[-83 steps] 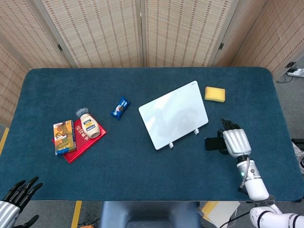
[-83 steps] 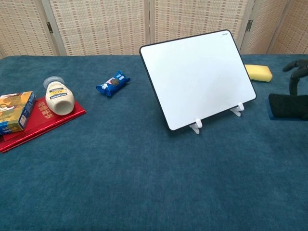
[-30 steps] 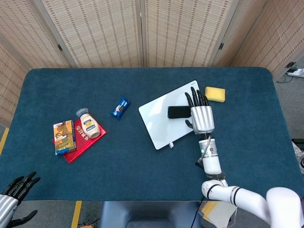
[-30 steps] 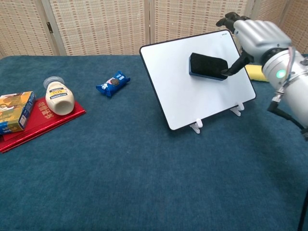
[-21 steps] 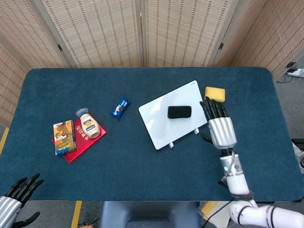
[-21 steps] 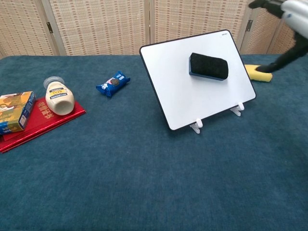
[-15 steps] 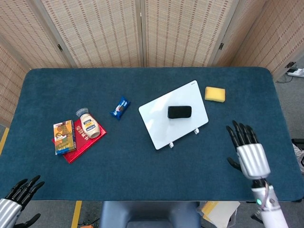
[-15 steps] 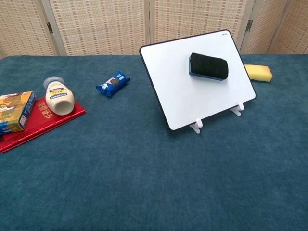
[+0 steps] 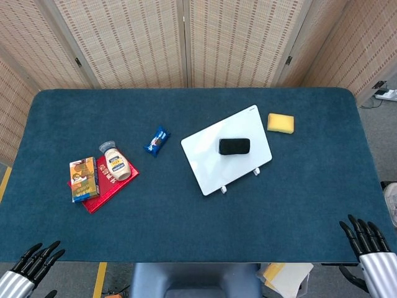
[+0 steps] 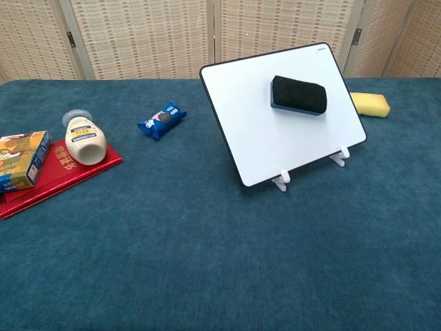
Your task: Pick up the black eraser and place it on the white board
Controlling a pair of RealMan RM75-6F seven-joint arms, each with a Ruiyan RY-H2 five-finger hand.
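Observation:
The black eraser (image 9: 234,146) (image 10: 298,94) clings to the upper part of the tilted white board (image 9: 211,166) (image 10: 275,141), which stands on two small white feet. Nothing touches it. My right hand (image 9: 374,264) shows only in the head view, low at the bottom right corner beyond the table's front edge, fingers spread and holding nothing. My left hand (image 9: 26,271) sits at the bottom left corner, fingers apart and empty. Neither hand appears in the chest view.
A yellow sponge (image 9: 280,123) (image 10: 370,104) lies right of the board. A blue snack packet (image 9: 157,141) (image 10: 161,119) lies left of it. Further left are a white bottle (image 9: 115,162) (image 10: 84,140) on a red book (image 9: 105,190) and a small box (image 9: 84,179).
My right hand carried the eraser from the table's right side onto the board, let go of it, then drew back to the bottom right corner. The eraser stays on the board.

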